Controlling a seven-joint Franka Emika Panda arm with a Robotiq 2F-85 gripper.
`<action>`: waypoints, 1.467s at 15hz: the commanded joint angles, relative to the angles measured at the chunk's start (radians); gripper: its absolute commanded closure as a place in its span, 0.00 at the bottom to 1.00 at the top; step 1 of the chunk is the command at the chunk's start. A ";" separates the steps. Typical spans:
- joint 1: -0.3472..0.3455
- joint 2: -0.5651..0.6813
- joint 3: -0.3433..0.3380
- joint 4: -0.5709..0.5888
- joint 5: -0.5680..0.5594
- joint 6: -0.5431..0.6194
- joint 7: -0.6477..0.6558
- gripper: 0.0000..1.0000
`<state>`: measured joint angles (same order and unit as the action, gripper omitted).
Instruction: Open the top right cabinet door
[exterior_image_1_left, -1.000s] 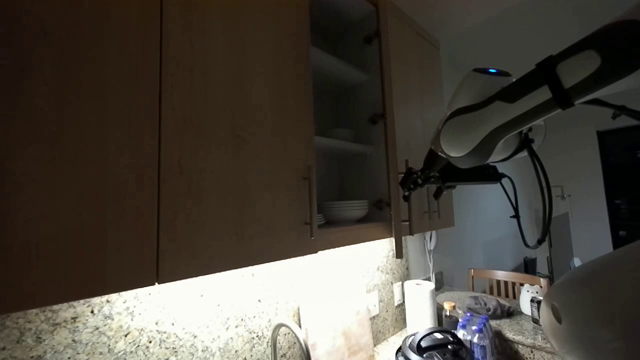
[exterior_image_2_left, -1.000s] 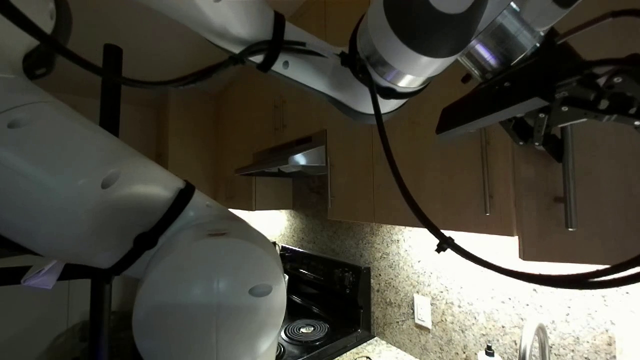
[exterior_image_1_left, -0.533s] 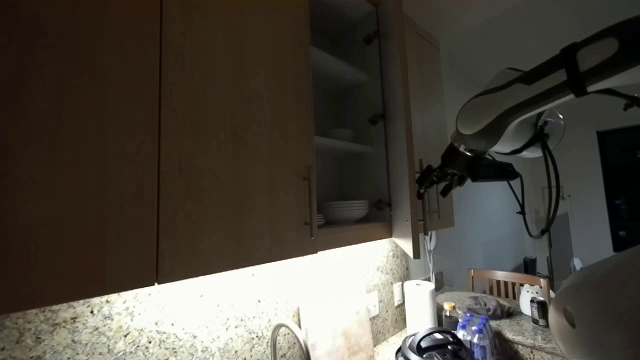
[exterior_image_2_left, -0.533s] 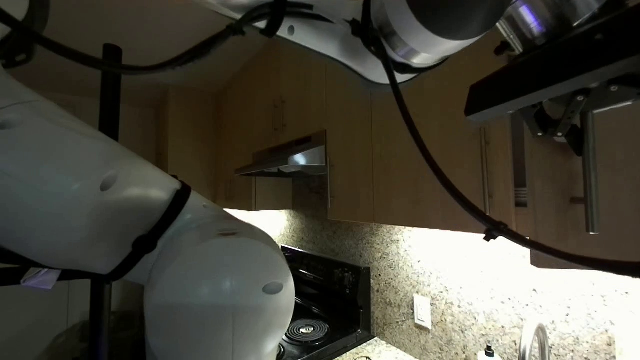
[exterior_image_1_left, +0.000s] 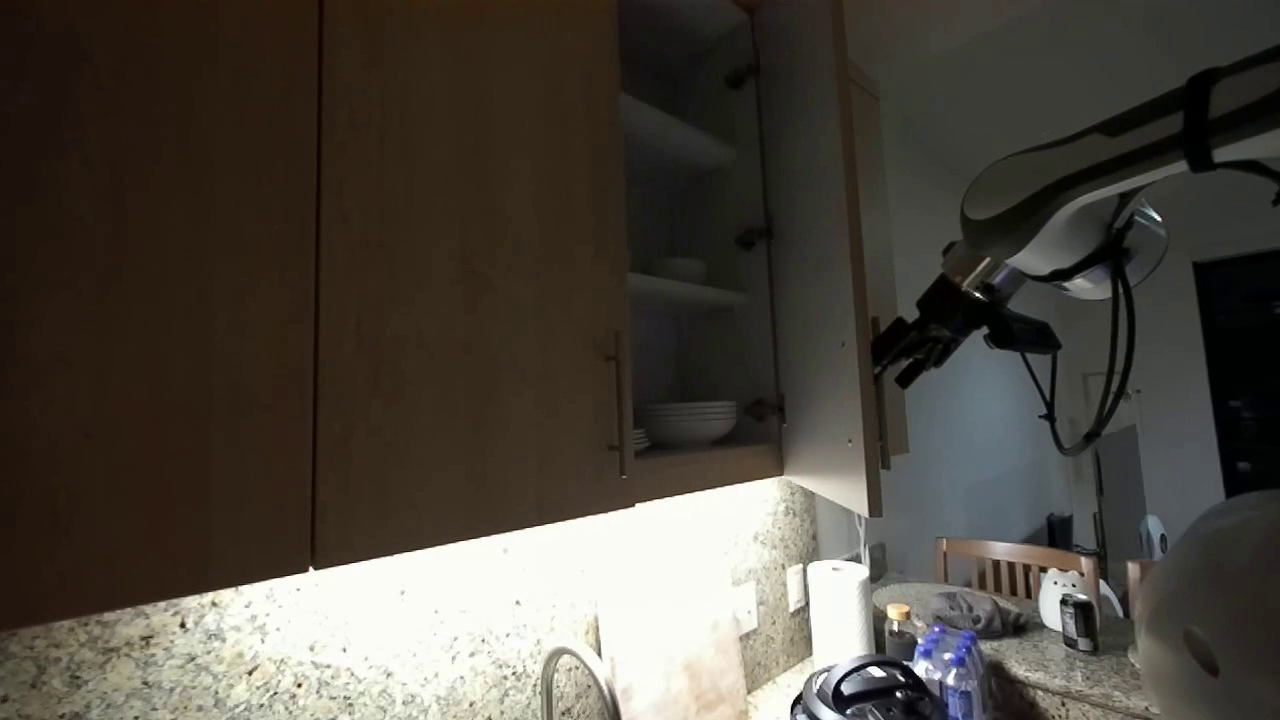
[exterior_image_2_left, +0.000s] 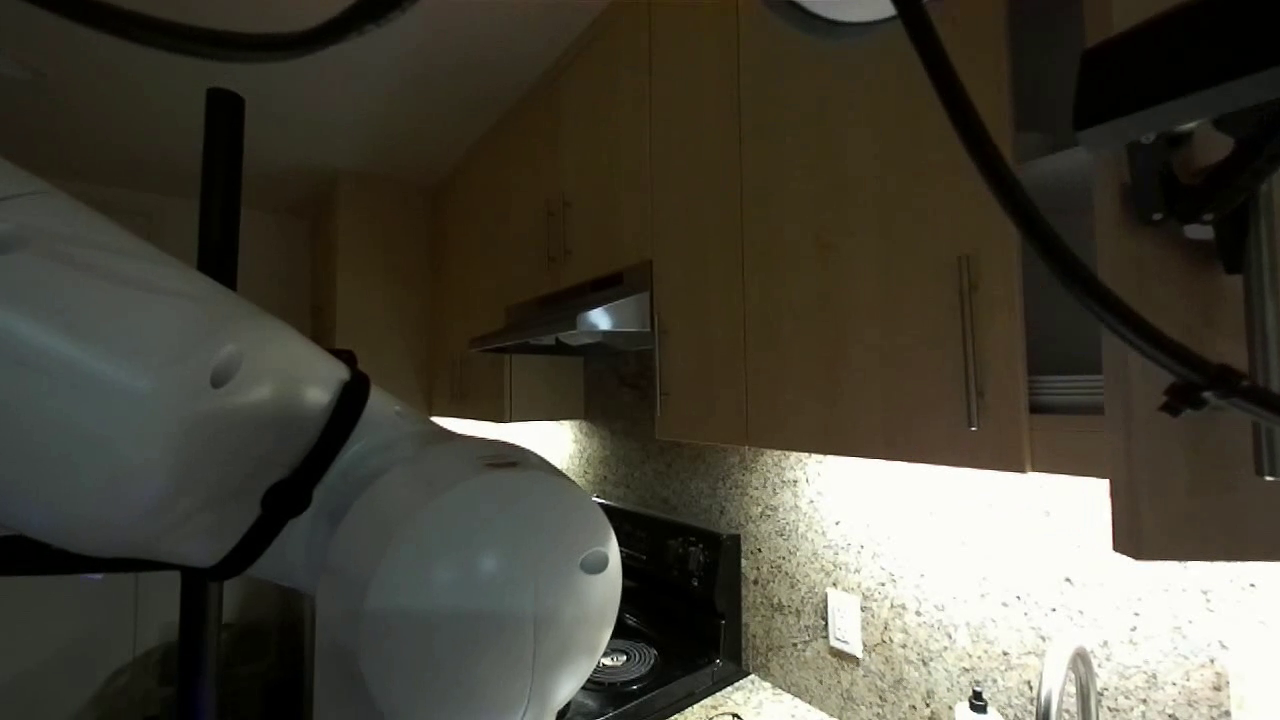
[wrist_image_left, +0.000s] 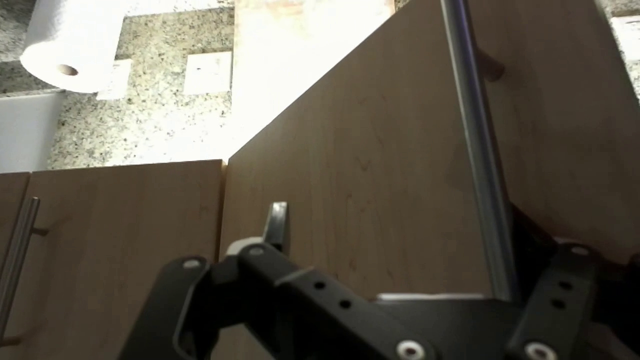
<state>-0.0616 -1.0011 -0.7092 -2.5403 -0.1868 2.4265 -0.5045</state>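
The top right cabinet door (exterior_image_1_left: 825, 300) is swung wide on its right-side hinges, its pale inner face showing in an exterior view. Its brown outer face (wrist_image_left: 370, 165) fills the wrist view. A slim metal bar handle (wrist_image_left: 472, 125) stands off that face near the free edge. My gripper (wrist_image_left: 397, 215) has its fingers spread wide at the handle. The bar lies between them, close against the right-hand one, which is partly hidden behind it; the left-hand fingertip (wrist_image_left: 278, 220) is well apart from the bar. In an exterior view the gripper (exterior_image_1_left: 892, 372) sits beside the handle (exterior_image_1_left: 882, 420).
Beside the opening is a shut wood door (exterior_image_1_left: 480, 250) with its own handle (exterior_image_1_left: 620, 400). Bowls (exterior_image_1_left: 690, 425) stand on the lowest shelf. Below are a faucet (exterior_image_1_left: 580, 665), paper towel roll (exterior_image_1_left: 840, 610), bottles (exterior_image_1_left: 955, 685) and an appliance (exterior_image_1_left: 865, 690). A cable (exterior_image_2_left: 1070, 265) hangs from the arm.
The cabinet door has swung further out, exposing its inner face and more of the shelves. Gripper and arm have moved along with it, away from the opening.
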 joint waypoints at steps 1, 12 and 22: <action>0.015 0.030 -0.027 0.090 0.031 -0.026 -0.046 0.00; -0.024 0.078 -0.060 0.161 0.034 -0.049 0.019 0.00; -0.020 0.092 -0.114 0.230 0.052 -0.104 0.030 0.00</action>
<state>-0.0648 -0.9855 -0.8531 -2.4038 -0.1580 2.2727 -0.5280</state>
